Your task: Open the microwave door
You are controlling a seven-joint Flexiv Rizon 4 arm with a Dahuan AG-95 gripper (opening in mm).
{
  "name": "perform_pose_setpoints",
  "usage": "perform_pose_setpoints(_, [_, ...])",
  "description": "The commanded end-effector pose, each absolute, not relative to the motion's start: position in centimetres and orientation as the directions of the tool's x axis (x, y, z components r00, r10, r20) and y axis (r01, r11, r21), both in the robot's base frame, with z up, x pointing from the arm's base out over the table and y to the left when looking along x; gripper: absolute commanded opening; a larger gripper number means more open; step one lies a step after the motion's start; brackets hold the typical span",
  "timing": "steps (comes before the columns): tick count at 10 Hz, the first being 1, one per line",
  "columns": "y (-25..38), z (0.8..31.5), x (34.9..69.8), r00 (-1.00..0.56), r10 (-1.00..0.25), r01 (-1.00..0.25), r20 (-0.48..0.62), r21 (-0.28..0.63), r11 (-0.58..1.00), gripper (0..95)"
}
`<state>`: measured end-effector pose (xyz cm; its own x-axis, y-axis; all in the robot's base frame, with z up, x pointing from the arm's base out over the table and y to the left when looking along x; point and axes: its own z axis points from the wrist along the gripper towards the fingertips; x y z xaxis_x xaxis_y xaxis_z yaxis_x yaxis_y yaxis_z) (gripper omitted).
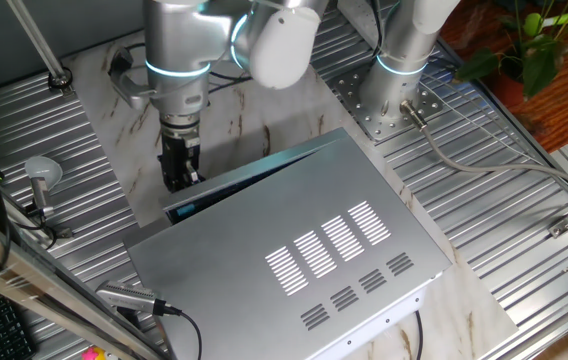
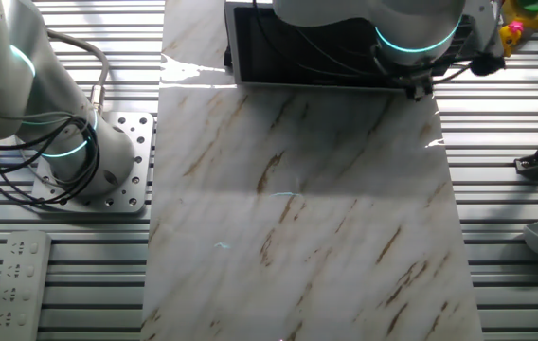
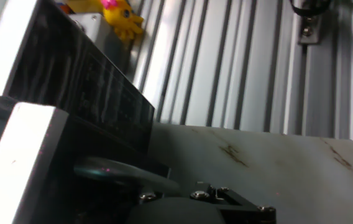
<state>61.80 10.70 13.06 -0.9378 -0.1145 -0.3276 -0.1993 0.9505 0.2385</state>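
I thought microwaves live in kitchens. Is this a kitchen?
Probably not; it looks like a robot lab. The microwave sits on a marble-look board over ribbed metal benching, beside a bolted-down robot arm.

You see the microwave [image 1: 294,255], a large silver-grey box with white vent slots on top, lying on the marble board. Its door [image 1: 249,180], silver-edged with a dark inner face and a blue mark, stands ajar, a narrow wedge gap showing along the front.
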Motion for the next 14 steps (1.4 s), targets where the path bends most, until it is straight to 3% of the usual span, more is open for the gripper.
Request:
perform_pose_setpoints(1, [9.6, 13.0, 61.4, -0.940, -0.118, -0.197, -0.321, 0.225, 0.954, 38.0])
perform_pose_setpoints(7, [8.2, 13.2, 60.9, -0.940, -0.129, -0.199, -0.315, 0.202, 0.959, 38.0])
perform_pose_setpoints(8, [8.1, 13.2, 60.9, -0.940, -0.132, -0.201, -0.314, 0.196, 0.960, 19.0])
perform_pose_setpoints(14, [7.4, 13.6, 60.4, -0.940, -0.150, -0.216, -0.307, 0.193, 0.957, 19.0])
